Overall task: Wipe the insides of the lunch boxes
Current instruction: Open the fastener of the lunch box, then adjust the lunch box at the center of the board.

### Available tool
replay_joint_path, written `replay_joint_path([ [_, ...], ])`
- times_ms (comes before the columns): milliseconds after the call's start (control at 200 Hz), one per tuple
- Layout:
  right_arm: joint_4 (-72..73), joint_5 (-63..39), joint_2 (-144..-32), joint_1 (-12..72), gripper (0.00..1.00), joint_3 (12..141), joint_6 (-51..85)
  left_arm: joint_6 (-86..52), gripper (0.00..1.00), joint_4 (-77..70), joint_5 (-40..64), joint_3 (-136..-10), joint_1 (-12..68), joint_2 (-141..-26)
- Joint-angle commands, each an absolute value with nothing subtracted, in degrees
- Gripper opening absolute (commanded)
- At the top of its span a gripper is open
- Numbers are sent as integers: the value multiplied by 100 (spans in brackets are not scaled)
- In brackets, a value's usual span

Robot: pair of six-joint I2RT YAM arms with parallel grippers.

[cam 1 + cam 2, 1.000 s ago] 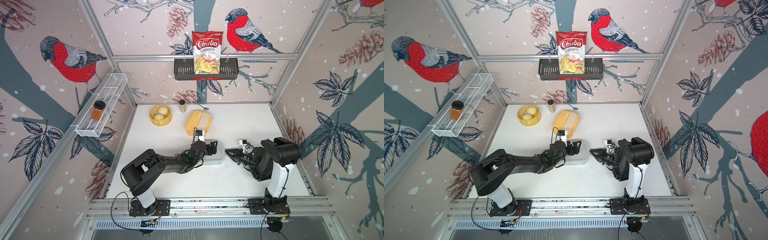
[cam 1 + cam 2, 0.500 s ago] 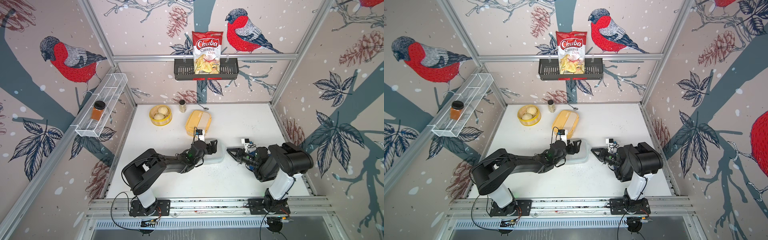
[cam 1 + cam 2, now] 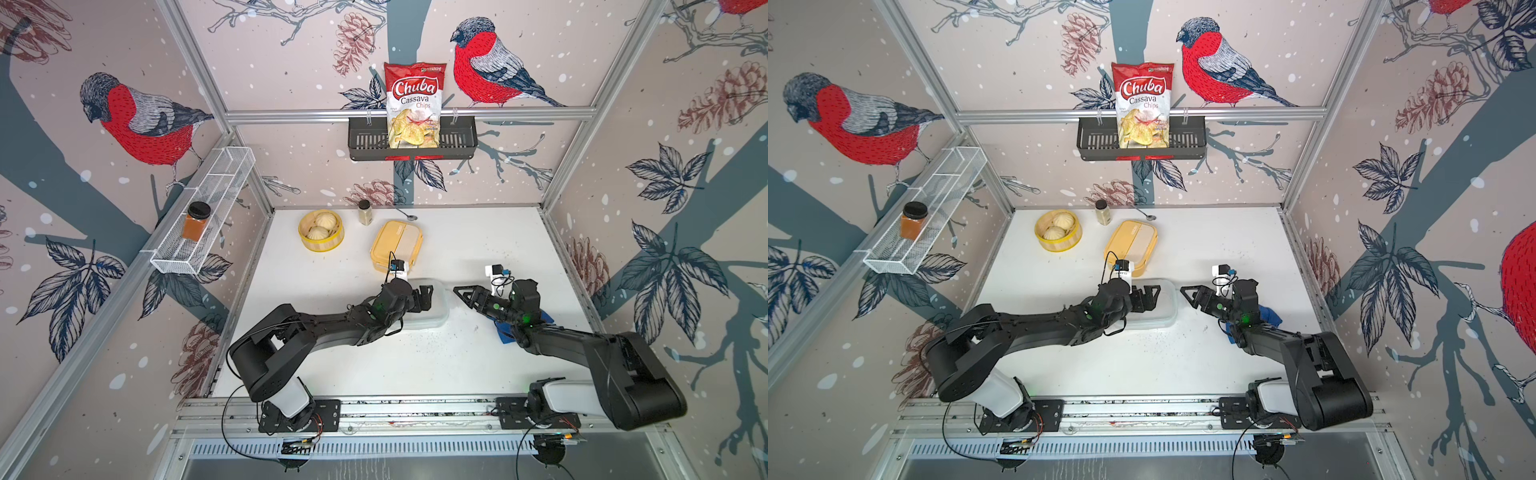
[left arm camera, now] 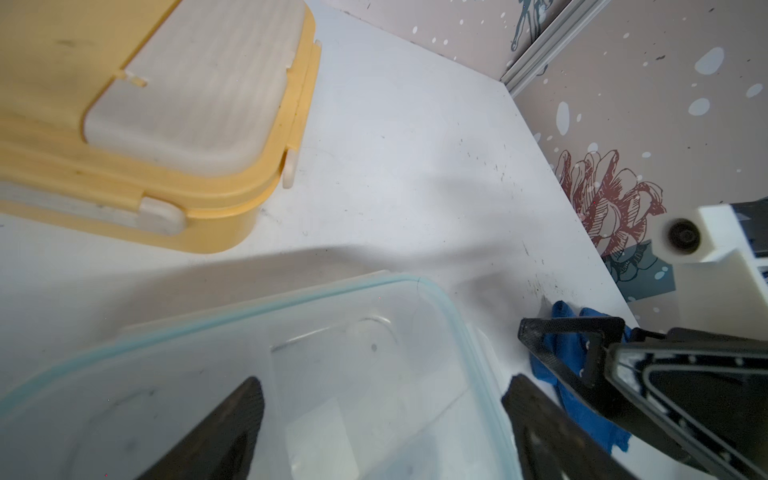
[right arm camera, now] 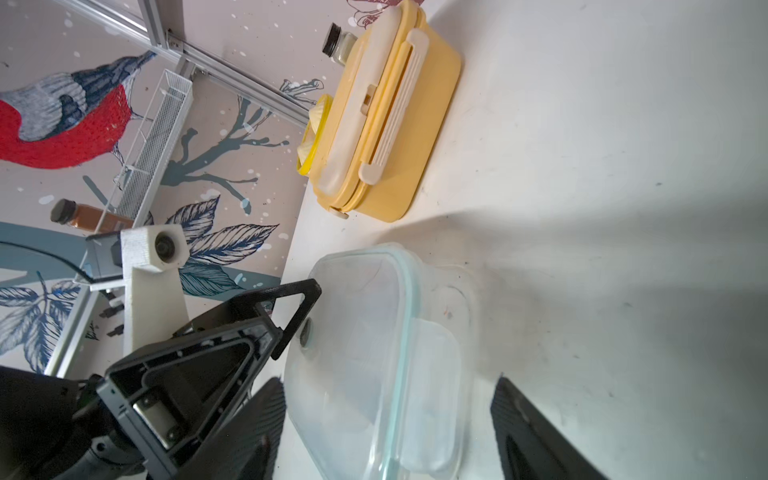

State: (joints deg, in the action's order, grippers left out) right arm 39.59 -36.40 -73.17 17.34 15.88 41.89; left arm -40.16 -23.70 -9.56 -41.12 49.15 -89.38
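Clear lunch box point(image 3: 440, 316), lid on, sits mid-table point(image 3: 478, 249). The yellow lunch box point(image 3: 395, 246) is closed, just behind it. Left gripper point(image 3: 426, 296) is above the clear box, jaws spread and empty. Right gripper point(image 3: 459, 291) is beside that box's right end, jaws likewise apart, gripping nothing. Blue cloth point(image 3: 505, 336) lies beneath the right arm.

We see two rounded rectangular lunch boxes lying flat on the white desk point(image 3: 478, 249). The clear lunch box point(image 3: 438, 309) point(image 5: 374, 332) lies near the middle, and its transparent lid with a pale green rim is seated on top. The yellow lunch box point(image 3: 397, 245) point(image 4: 166, 104) lies close behind it, toward the back wall, not touching. It is slanted and shut under a yellow-and-cream lid with cream latches.
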Motion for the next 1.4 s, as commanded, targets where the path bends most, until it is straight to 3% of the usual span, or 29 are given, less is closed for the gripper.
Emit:
replay_joint_path([
  [0, 3090, -2845, -6731, 2123, 81, 1587, 3950, -3536, 92, -1781, -937, -4108, 4669, -8593],
  [290, 3390, -1330, -5470, 3445, 80, 588, 5167, -2337, 96, -1566, -231, -4370, 4011, -8561],
  [600, 4575, -609, -6722, 4493, 80, 666, 5675, -2133, 96, -1762, 555, -4333, 3541, -9079],
  [836, 4452, -438, -6966, 4460, 80, 919, 5567, -2062, 94, -1978, 1040, -4351, 3437, -9449],
  [991, 4756, -835, -7399, 4064, 73, 1036, 5604, -2409, 91, -2374, 1452, -4187, 3445, -9483],
  [1396, 4043, -1508, -8014, 3220, 67, 2253, 4801, -3098, 90, -2638, 1150, -3876, 3947, -9217],
])
